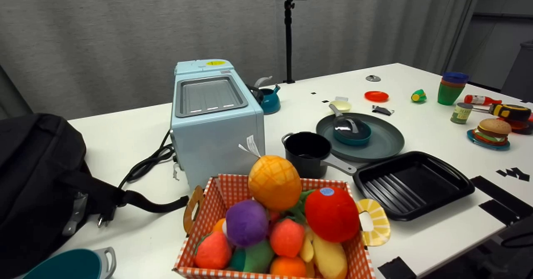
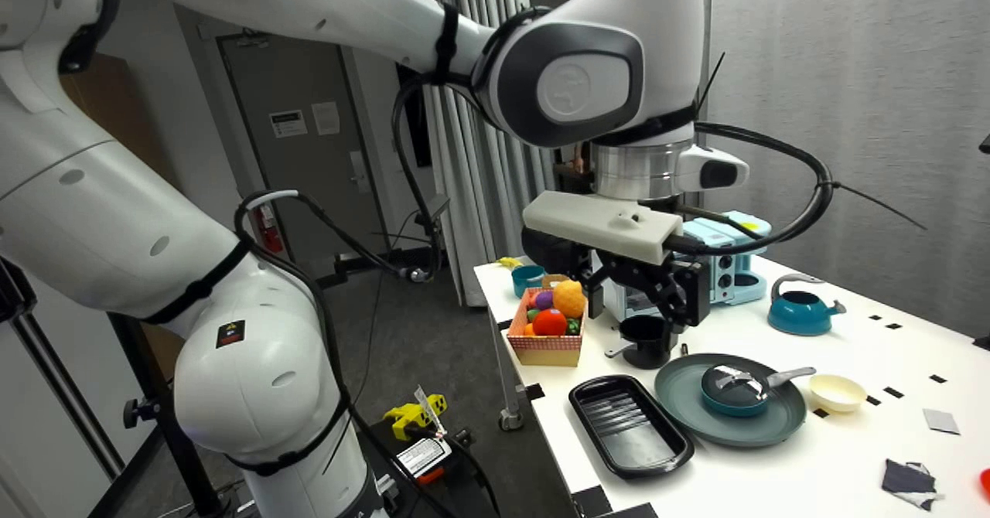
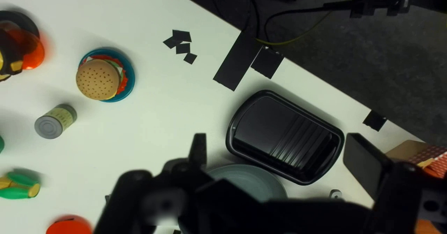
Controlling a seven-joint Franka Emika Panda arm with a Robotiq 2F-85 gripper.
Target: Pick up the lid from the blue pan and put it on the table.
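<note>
A: ok so how's the arm (image 2: 348,8) posed rn?

B: it's stretched out high from the left of an exterior view, bent downward at the far end; the gripper (image 3: 276,146) hangs pointing down above the white table (image 3: 157,122); fingers (image 3: 198,150) are spread wide, and the wrist view has the black grill pan (image 3: 269,129) showing between them

A: nice; and the lid (image 2: 731,383)?

B: sitting right on top of the blue pan (image 2: 735,408), and that pan's on the big dark tray (image 2: 681,386); same story in both exterior views; the lid's well below the gripper and apart from it, lower and further right in an exterior view
</note>
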